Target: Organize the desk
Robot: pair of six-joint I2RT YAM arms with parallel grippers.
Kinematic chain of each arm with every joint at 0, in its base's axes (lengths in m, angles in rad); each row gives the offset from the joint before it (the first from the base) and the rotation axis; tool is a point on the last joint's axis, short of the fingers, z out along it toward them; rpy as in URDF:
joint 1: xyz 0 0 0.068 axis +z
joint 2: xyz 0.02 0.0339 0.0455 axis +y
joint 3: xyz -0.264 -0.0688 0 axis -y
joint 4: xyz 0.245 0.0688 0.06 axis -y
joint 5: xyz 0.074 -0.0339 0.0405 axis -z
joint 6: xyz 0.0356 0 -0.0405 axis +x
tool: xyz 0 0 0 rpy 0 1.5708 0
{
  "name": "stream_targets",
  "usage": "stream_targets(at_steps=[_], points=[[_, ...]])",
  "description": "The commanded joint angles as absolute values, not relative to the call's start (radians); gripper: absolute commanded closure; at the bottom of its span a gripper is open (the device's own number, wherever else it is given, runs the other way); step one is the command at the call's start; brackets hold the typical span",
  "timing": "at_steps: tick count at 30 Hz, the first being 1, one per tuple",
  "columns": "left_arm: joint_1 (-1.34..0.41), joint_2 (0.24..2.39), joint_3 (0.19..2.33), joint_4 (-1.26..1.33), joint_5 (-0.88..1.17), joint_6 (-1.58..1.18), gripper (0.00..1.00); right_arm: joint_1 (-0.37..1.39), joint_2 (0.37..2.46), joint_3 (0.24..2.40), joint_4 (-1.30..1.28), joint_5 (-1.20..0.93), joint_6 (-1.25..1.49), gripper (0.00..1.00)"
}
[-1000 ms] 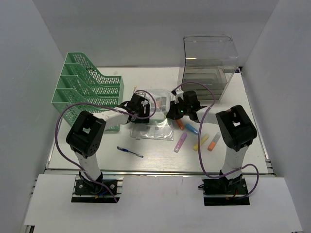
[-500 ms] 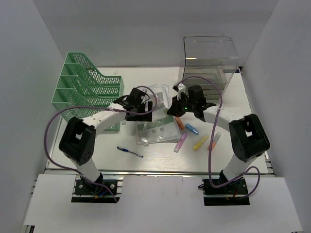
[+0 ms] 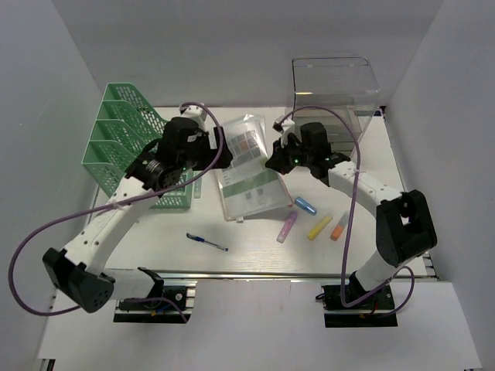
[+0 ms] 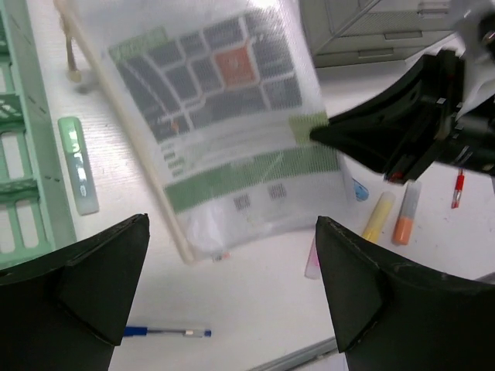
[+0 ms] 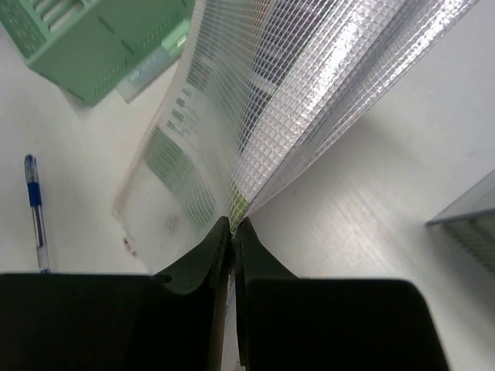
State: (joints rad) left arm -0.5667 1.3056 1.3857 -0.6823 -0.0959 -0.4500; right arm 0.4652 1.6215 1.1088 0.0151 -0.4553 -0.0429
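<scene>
A clear mesh zip pouch [image 3: 249, 176] with printed sheets inside lies across the middle of the white desk [image 3: 255, 255]. My right gripper [image 3: 273, 163] is shut on the pouch's right edge and holds that edge lifted; the right wrist view shows the jaws [image 5: 232, 224] pinching the mesh pouch [image 5: 263, 100]. My left gripper [image 3: 217, 157] hangs above the pouch's left side, open and empty. In the left wrist view its wide-open gripper [image 4: 232, 224] frames the pouch [image 4: 224, 116] far below.
A green stacked file tray [image 3: 128, 143] stands at the left, a clear drawer box [image 3: 332, 97] at the back right. Blue [image 3: 305, 205], purple [image 3: 287, 226], yellow [image 3: 319, 226] and orange [image 3: 338, 227] highlighters lie right of the pouch. A blue pen [image 3: 206, 242] lies near the front rail [image 3: 255, 273].
My left gripper has drawn away from the pouch's left edge and risen, the arm stretching out. My right gripper has kept its hold and shifted the pouch back, its right edge raised.
</scene>
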Motion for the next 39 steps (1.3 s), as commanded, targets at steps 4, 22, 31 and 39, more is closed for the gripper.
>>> stream_targets(at_steps=[4,22,31,39], points=[[-0.569,1.129,1.33,-0.814,-0.161,-0.497,0.02,0.488,1.549,1.296,0.006,-0.422,-0.124,1.0],[-0.578,0.629,1.291,-0.896,-0.242,-0.578,0.02,0.65,1.804,1.868,0.037,-0.382,-0.209,1.0],[-0.578,0.491,1.335,-0.913,-0.259,-0.681,0.02,0.719,1.954,2.092,0.089,-0.368,-0.242,1.0],[-0.588,0.471,1.345,-0.945,-0.284,-0.703,0.02,0.756,1.914,1.921,0.415,-0.422,-0.264,1.0]])
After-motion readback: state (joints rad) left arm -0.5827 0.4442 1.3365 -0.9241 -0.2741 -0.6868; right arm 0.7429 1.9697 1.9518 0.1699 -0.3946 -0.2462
